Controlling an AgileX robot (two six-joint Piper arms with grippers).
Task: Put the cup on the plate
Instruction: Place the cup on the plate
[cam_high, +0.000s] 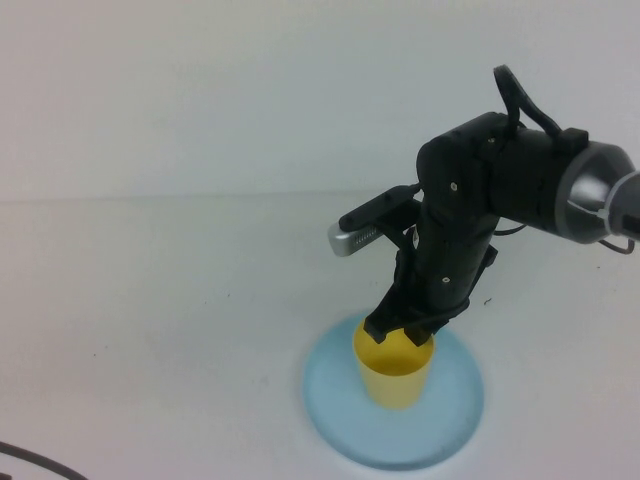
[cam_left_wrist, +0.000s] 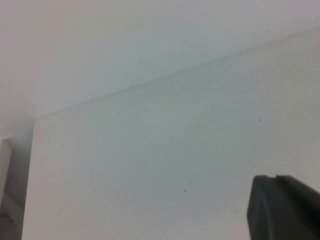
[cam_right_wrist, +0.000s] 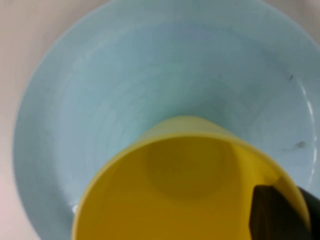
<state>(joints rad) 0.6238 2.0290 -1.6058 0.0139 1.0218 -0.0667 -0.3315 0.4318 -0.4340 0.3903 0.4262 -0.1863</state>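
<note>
Nearest to me, low on the white table (cam_high: 150, 300), lies the light blue plate (cam_high: 450, 425), round and shallow with a low rim. The yellow cup (cam_high: 395, 378) stands upright on it, mouth up, a little toward the plate's far side. The right gripper (cam_high: 402, 328) comes down onto the cup's far rim, its fingers closed on the cup wall, one dark finger (cam_right_wrist: 277, 215) reaching inside the cup's mouth. From the right wrist camera I look straight down into the cup (cam_right_wrist: 185, 185), empty, with the plate (cam_right_wrist: 125, 65) spread beneath it. Above, the right arm (cam_high: 480, 200) slants up and away to the right. The left gripper (cam_left_wrist: 285, 207) shows only in its own wrist camera as a dark tip above bare table (cam_left_wrist: 150, 165), its fingers together and holding nothing.
</note>
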